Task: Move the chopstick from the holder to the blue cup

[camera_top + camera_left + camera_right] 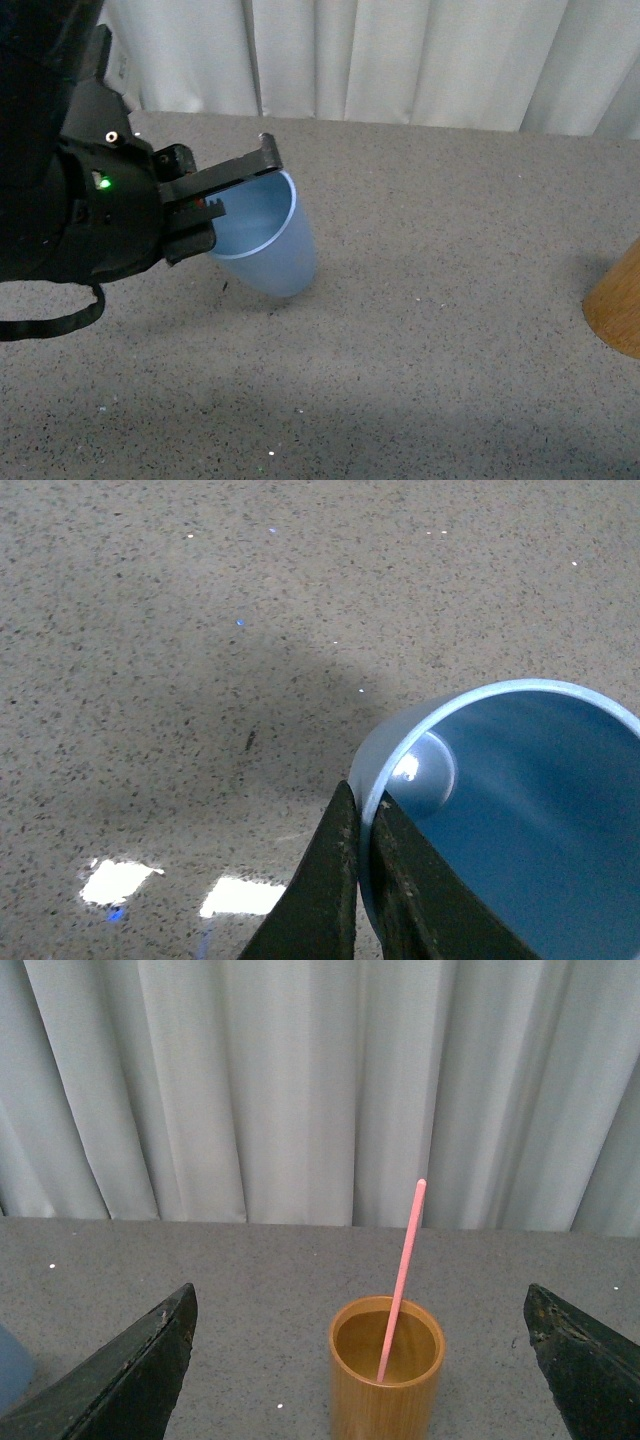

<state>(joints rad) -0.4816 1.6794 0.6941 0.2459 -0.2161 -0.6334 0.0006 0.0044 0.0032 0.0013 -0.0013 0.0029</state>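
While my left hand (362,815) pinches the tilted blue cup (270,250), my right hand (360,1295) gapes open; the holder (618,305) stands at the cup's three o'clock.

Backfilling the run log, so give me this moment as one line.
left gripper: shut on blue cup rim, cup tilted | right gripper: open, facing holder | chopstick: leaning in holder, ungrasped

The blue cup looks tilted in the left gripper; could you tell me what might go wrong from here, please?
1. The left gripper pinches only the rim of the cup, which hangs tilted, so it may slip free or tip over when set down.
2. The chopstick leans loosely in the holder; the open right gripper could miss it or knock the holder.
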